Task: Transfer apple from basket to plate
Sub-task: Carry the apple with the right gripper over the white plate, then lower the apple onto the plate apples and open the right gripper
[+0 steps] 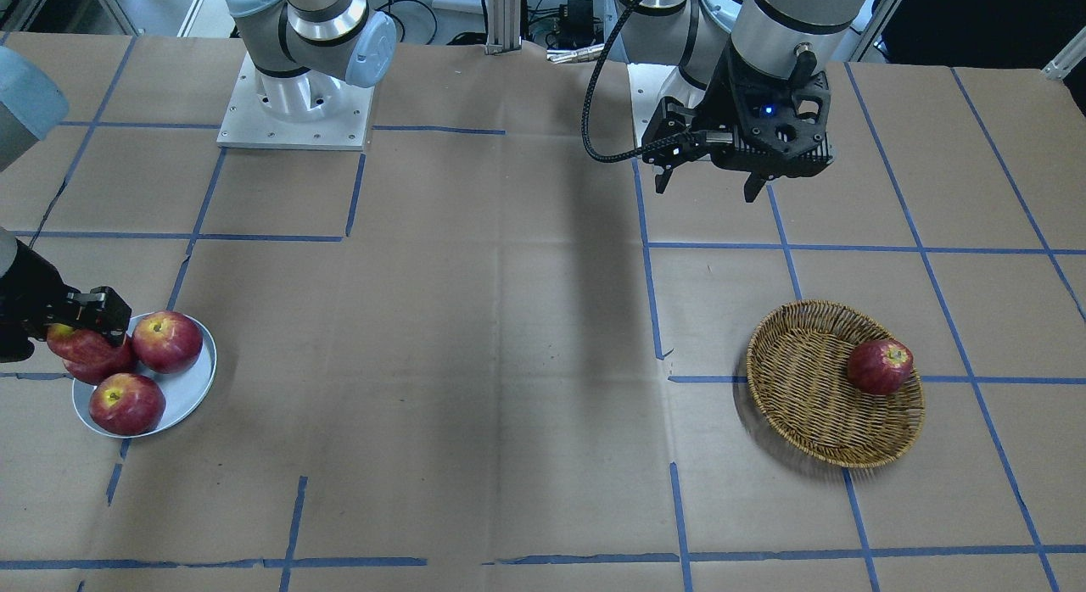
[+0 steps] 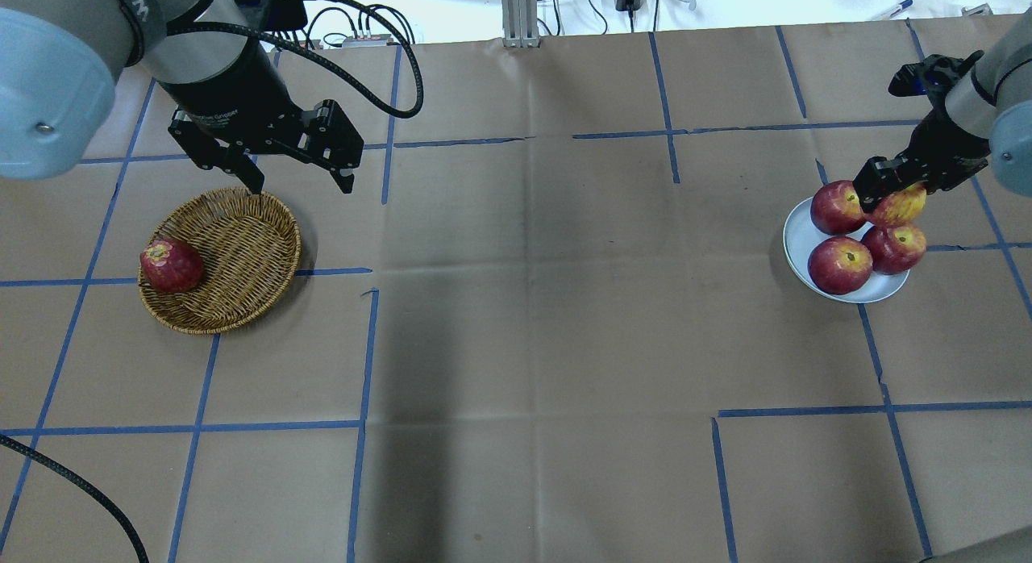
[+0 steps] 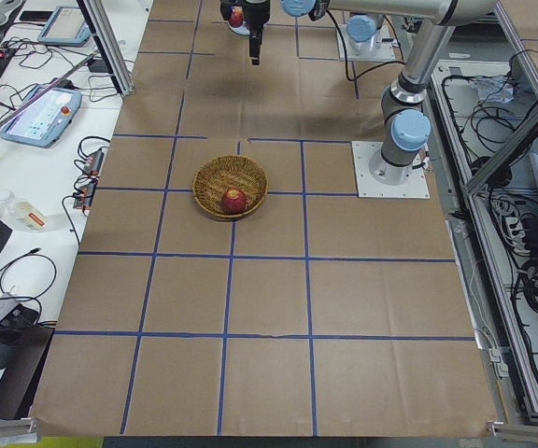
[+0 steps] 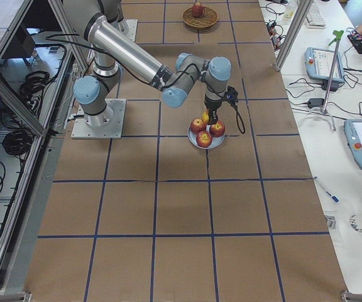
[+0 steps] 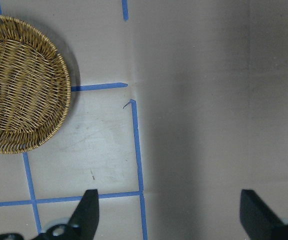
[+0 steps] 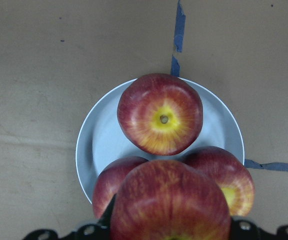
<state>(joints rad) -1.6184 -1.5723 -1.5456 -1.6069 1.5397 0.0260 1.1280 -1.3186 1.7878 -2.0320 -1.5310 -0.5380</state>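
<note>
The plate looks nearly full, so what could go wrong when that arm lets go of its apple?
The plate already holds three apples, leaving little bare space below the apple in the right tool; once released it may land on them and roll onto the table. It could also nudge one neighbour over the shallow rim.

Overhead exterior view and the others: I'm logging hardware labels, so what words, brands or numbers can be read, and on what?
"Gripper": likely the closing word of the white print on the left gripper body; the rest is blurred.
Pendant screens: too small to read.
The apple, basket and plate: no text.
</note>
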